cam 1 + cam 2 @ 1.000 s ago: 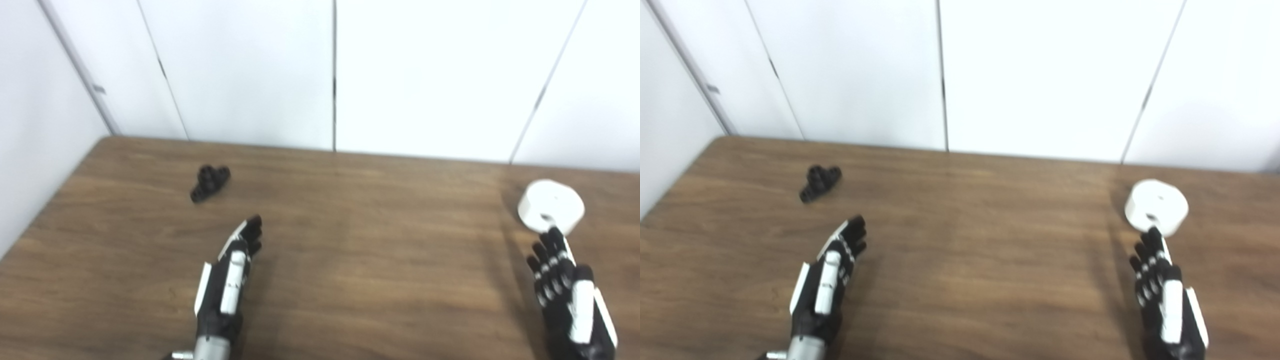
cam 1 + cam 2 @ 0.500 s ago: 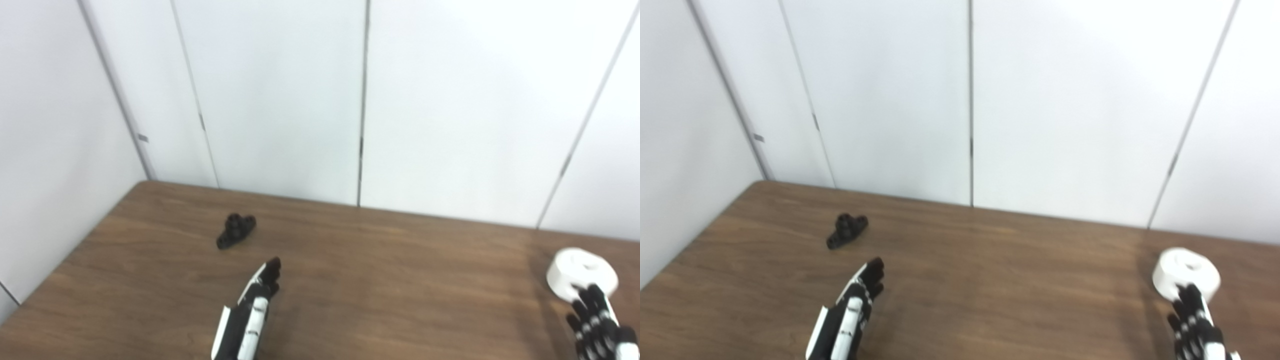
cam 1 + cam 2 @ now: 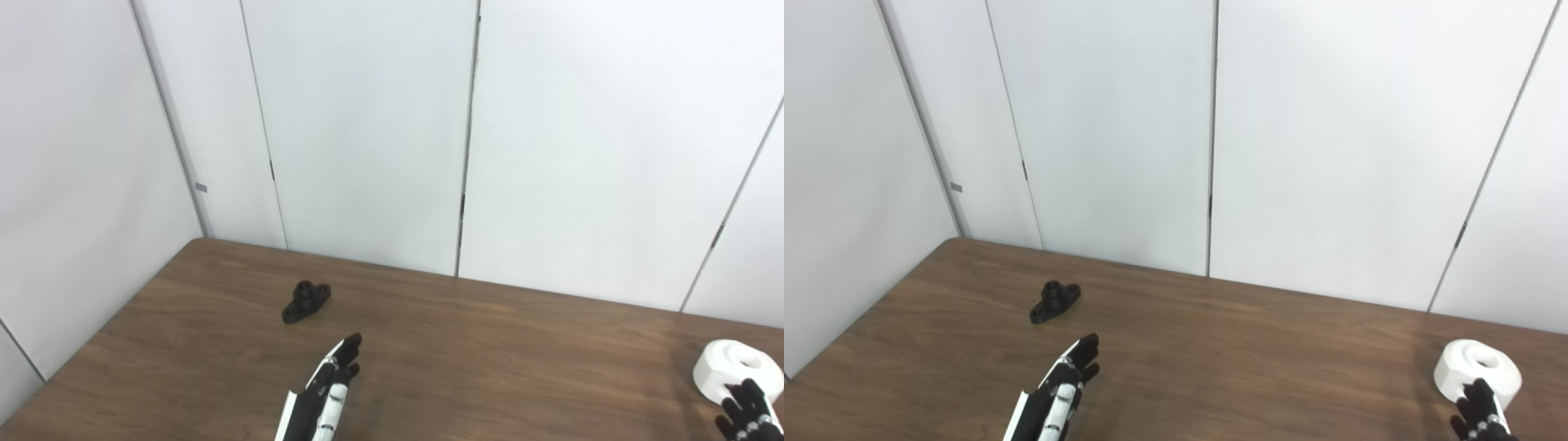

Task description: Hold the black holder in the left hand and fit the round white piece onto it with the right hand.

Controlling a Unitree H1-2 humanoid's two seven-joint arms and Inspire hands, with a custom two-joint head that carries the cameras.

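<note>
The small black plastic holder (image 3: pixel 1055 301) with a raised round boss and a flat flange lies loose on the brown wood-grain table (image 3: pixel 1243 367), toward the far left, well clear of anything else. My left hand (image 3: pixel 1059 392) is short of it, nearer me and a little to its right, fingers stretched out straight and close together, holding nothing and not touching the holder. So I judge this is the opening step — the reach, with neither part picked up yet.

Across a wide stretch of bare tabletop, the round white plastic piece (image 3: pixel 1478 371) with a hollow centre sits flat near the right edge. My right hand (image 3: pixel 1479 416) is mostly cut off by the bottom of both views; only dark fingertips show, just at the near side of the white piece, perhaps brushing it. I cannot tell whether that hand is spread or curled.

Next, I think, my left hand needs to travel forward and a touch leftward, then wrap the holder by its flange so the boss stays free. The right must get fingers around the white rim — not over the hole that I expect has to meet the boss.
</note>
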